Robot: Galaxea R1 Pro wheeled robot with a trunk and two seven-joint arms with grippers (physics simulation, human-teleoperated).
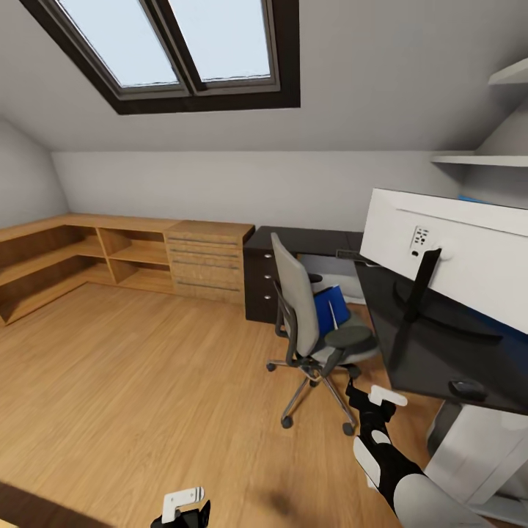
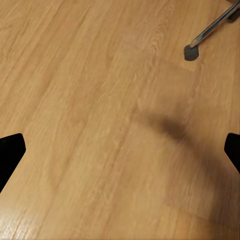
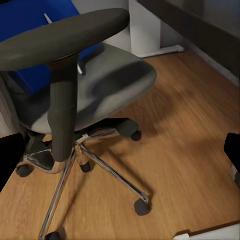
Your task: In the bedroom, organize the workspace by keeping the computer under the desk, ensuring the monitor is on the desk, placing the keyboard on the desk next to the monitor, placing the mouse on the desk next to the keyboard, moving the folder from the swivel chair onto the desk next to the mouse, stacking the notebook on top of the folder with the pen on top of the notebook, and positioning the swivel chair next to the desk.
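The left end effector point(image 2: 120, 150) hangs spread wide over bare plank floor point(image 1: 132, 389). The right end effector point(image 3: 120, 155), also spread wide and empty, reaches toward the swivel chair point(image 1: 312, 334). The blue folder point(image 1: 331, 308) leans on its seat. Beyond stands the black worktop point(image 1: 308, 240); at right, the monitor point(image 1: 455, 253) and mouse point(image 1: 467, 389).

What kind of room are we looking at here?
Probably an attic home office: a dark-framed skylight in a sloped pale ceiling, a grey swivel chair beside a long black desk, and low wooden shelving.
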